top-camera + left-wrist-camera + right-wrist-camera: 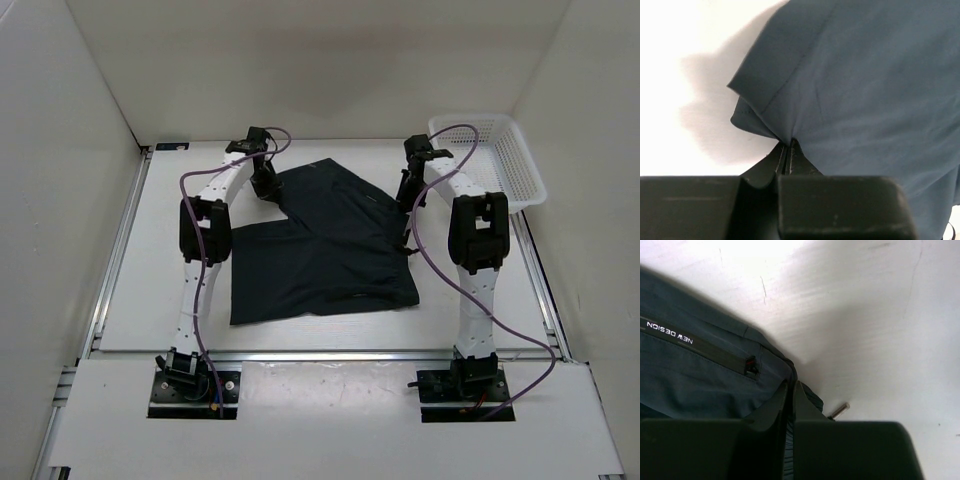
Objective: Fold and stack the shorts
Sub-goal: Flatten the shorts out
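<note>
The dark navy shorts (pixel 325 245) lie spread on the white table between my two arms. My left gripper (pixel 268 188) is at their far left corner, shut on a pinch of the cloth's hem (pixel 765 115), which bunches up at the fingertips. My right gripper (pixel 404 215) is at their right edge, shut on the waistband corner (pixel 790 372). In the right wrist view a zip pocket with white "NEW DESIGN" lettering (pixel 670 333) shows, and a metal drawstring tip (pixel 840 410) lies on the table beside the fingers.
A white plastic mesh basket (pixel 495 160) stands at the far right corner of the table. White walls close in the back and both sides. Metal rails (pixel 115 250) run along the table's left and near edges.
</note>
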`<move>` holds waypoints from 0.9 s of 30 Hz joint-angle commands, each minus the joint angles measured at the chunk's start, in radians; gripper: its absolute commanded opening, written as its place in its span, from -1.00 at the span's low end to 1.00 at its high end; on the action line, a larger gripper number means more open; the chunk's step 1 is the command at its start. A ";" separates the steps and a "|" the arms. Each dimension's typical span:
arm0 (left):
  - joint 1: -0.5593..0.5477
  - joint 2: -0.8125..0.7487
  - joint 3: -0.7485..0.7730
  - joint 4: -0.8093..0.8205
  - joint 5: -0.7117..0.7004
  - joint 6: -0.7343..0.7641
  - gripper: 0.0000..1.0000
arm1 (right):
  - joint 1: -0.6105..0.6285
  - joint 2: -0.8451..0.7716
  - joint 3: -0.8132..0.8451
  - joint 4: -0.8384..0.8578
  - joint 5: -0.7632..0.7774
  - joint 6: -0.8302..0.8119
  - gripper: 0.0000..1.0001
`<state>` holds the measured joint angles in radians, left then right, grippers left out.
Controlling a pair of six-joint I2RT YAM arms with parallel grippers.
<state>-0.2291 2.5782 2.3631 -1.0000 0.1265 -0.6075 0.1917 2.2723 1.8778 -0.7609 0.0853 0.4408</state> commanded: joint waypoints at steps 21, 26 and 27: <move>0.082 -0.355 -0.341 -0.063 -0.100 0.129 -0.46 | 0.006 -0.091 -0.031 0.008 0.030 -0.008 -1.00; 0.105 -0.377 -0.383 -0.029 -0.094 0.109 -0.38 | 0.006 -0.091 -0.031 0.008 0.030 -0.030 -1.00; 0.105 -0.377 -0.383 -0.029 -0.084 0.109 -0.30 | 0.006 -0.091 -0.031 0.008 0.039 -0.030 -1.00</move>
<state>-0.1390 2.2440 1.9820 -1.0492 0.0429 -0.4950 0.2031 2.2219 1.8336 -0.7540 0.1070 0.4351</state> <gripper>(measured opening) 0.325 0.022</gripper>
